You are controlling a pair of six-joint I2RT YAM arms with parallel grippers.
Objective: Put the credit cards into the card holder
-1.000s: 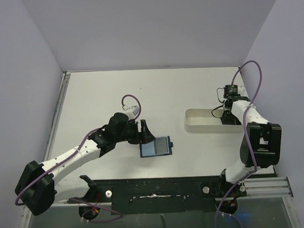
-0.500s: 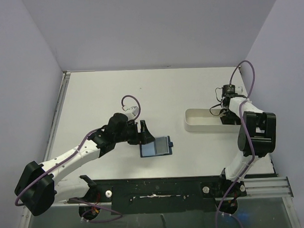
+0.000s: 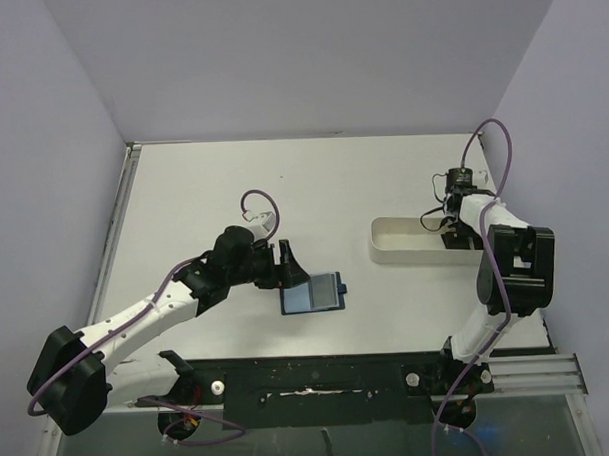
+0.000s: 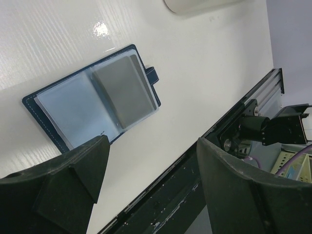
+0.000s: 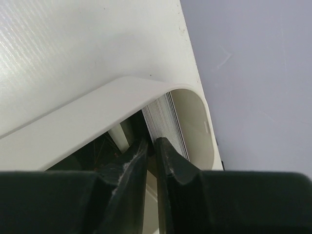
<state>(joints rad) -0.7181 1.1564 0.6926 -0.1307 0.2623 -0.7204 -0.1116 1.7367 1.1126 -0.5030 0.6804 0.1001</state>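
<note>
The card holder (image 3: 313, 293) lies open on the table, navy with light blue pockets, and a grey credit card (image 4: 124, 90) sits in its right pocket (image 4: 92, 105). My left gripper (image 3: 289, 263) is open and empty just left of it, and in the left wrist view (image 4: 152, 144) its jaws stand wide apart. My right gripper (image 3: 455, 238) is down in the right end of the white tray (image 3: 396, 255). In the right wrist view (image 5: 152, 141) its fingers are pinched on a thin dark card beside a stack of upright credit cards (image 5: 163, 122).
The long white oblong tray (image 5: 97, 107) stands at the right, near the side wall. The black front rail (image 4: 195, 195) runs along the table's near edge. A raised edge strip (image 3: 119, 224) borders the table's left side.
My right arm's elbow has swung back and slightly away from the side wall and its wrist has shifted slightly farther back over the tray. The left arm and the card holder have barely moved.
</note>
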